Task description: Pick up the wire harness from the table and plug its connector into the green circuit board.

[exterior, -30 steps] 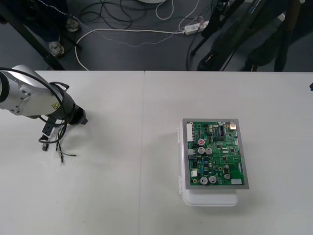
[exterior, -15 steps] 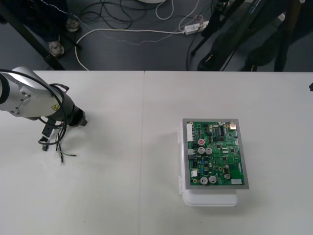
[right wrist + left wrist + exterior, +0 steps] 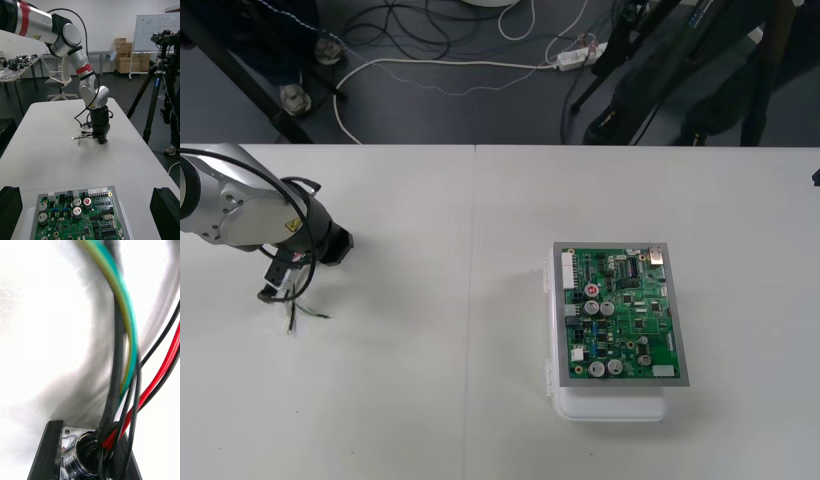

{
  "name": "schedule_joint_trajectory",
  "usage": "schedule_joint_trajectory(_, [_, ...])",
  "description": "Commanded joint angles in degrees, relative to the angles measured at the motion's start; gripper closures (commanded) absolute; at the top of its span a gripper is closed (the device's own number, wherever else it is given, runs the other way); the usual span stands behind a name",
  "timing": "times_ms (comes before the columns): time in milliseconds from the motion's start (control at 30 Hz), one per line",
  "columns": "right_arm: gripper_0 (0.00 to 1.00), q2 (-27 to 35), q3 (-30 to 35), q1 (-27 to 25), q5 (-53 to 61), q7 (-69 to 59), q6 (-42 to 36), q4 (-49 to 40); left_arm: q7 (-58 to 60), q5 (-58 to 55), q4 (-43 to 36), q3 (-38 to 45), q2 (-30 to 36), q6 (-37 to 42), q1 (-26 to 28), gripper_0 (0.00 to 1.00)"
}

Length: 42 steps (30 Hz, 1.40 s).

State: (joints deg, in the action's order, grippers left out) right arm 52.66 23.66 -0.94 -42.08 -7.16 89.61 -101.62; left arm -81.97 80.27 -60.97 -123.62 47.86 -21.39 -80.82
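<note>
Wire harness [image 3: 302, 308] is at the left side of the desk [image 3: 430, 400], well apart from the green circuit board [image 3: 620, 315], which sits on its white base [image 3: 610, 405] over on the right. Left pincer [image 3: 273, 288] is clamped on the round metal socket [image 3: 77, 455]. The left wrist view has the flange between the two black fingers [image 3: 48, 453], with the wires [image 3: 165, 367] (red, green, black) running out of it. The loose ends trail beside the pincer, low over the desk; can't tell if they touch it. Can't make out the plug. Right pincer [image 3: 88, 198] has its fingers wide apart and holds nothing. It's on the board's far side from the harness, facing the left arm.

Step in hand, as I read it: lift and carry to the board. Notes:
- Grip is on the socket end, so the plug end hangs free. Raise until the wires clear the desk before traversing, or they may drag and snag on the base.
- Go slow, since thin wires swing.
- The left pincer likely can't steer a plug from the far end of floppy wire. Expect the right pincer to catch the plug end near the board.
- Line the plug up square before pushing, with no side load on the board.

Task looks early: nothing plugged in yet.
</note>
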Motion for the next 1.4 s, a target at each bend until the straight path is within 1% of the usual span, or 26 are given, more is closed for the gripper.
schedule_joint_trajectory(33, [0.00, -0.5, -0.4, 0.5, -0.2, 1.6, 0.4, 0.0, -0.2, 0.9, 1.0, -0.5, -1.1, 2.2, 0.1, 1.00])
schedule_joint_trajectory(300, [0.00, -0.5, -0.4, 0.5, -0.2, 1.4, 0.4, 0.0, 0.0, 1.4, 1.1, -0.5, -1.0, 2.2, 0.2, 1.00])
schedule_joint_trajectory(500, [0.00, -0.4, -0.4, 0.5, -0.2, 1.3, 0.4, 0.0, 0.5, 0.6, 2.9, -0.5, -0.9, 2.2, 0.1, 1.00])
schedule_joint_trajectory(567, [0.00, -0.4, -0.4, 0.5, 0.2, 1.2, 0.4, 0.0, 0.5, 0.4, 3.5, -0.5, -0.7, 3.3, 0.1, 1.00])
schedule_joint_trajectory(700, [0.00, -0.5, -0.4, 0.7, 0.9, 1.0, 0.4, 0.0, 0.5, 0.3, 3.6, 0.4, 1.0, 5.0, 0.1, 1.00])
schedule_joint_trajectory(1000, [0.00, -0.4, -0.4, 0.9, 2.1, -0.2, 0.4, 0.0, 0.2, -0.6, 2.9, 4.8, 5.1, 5.0, 0.1, 1.00])
schedule_joint_trajectory(1167, [0.00, -0.4, -0.4, 1.4, 2.2, -1.2, 0.4, 0.0, 0.5, -1.6, -2.8, 11.2, 10.9, 5.0, 0.1, 1.00])
schedule_joint_trajectory(1400, [0.00, -0.4, -0.4, 1.8, 2.1, -2.6, 0.4, 0.0, 1.3, -3.0, -11.1, 16.9, 17.8, 5.0, 0.1, 1.00])
